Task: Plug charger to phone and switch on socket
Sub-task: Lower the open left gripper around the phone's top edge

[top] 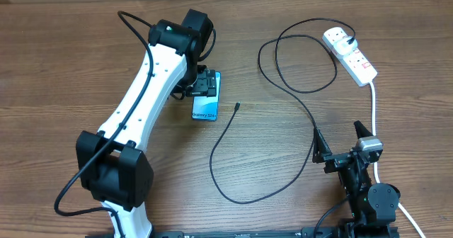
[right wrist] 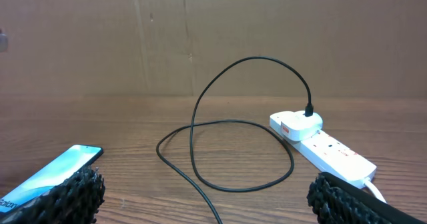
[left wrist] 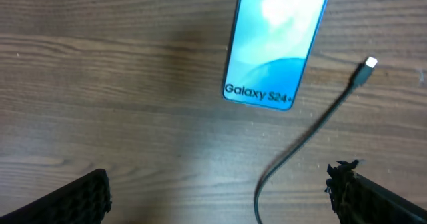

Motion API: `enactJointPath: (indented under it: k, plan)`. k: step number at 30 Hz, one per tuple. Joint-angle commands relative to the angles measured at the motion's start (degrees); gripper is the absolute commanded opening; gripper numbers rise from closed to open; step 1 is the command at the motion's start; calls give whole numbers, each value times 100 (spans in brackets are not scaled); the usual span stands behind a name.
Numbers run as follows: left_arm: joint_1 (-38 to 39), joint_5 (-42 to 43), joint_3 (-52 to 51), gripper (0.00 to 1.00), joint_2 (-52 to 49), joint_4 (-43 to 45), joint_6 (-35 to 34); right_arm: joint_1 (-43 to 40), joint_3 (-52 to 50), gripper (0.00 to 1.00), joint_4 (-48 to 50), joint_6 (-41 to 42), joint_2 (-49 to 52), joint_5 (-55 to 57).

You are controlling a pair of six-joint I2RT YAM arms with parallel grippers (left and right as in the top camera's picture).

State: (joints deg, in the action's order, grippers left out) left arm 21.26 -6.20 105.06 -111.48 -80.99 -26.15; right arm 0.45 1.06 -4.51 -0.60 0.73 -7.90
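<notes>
Little of the task is done. The phone (top: 206,109) lies flat on the desk (top: 64,47), screen up, with nothing plugged into it. The charger (left wrist: 293,144) is a thin black cable, and its small plug tip (left wrist: 369,64) lies on the bare desk just beside the phone, near the edge bearing the "Galaxy S24" text, apart from it and gripped by nothing. From there the cable runs away from the phone in wide loose loops towards the socket (top: 352,55), which lies well apart from the phone. The cable's other end stands in a white block (right wrist: 297,124) seated on the socket's end nearer the phone, so that end looks already plugged in. The socket's red marks are too small to show whether its switch is on.

The left hand (left wrist: 220,177) hangs directly over the phone with its fingers spread wide and nothing between them. In the overhead view it covers the half of the phone away from the text. The right hand (top: 341,139) is also wide open and empty. It is well apart from the phone, on the socket's side of it.

What seems left is nearly everything: picking up the plug tip, bringing it to the phone's port and pushing it in, probably with the phone steadied, and then pressing the socket's switch.
</notes>
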Motion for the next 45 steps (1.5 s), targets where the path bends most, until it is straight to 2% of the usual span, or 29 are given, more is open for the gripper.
enactJointPath:
  k: [1,6,19,26,45]
  plan:
    - [-22,-166,116,100,-103,61,-133,-9,-59,100,28,35,-57,57]
    - [-22,-146,116,100,-103,70,-131,-9,-59,100,28,35,-57,57]
    - [-24,-125,111,100,-105,890,-133,-9,-59,100,28,35,-57,57]
    - [-33,162,105,100,-157,1047,-133,-9,-59,100,28,35,-57,57]
    - [-98,175,81,100,-422,1010,90,-9,-59,100,28,35,-57,57]
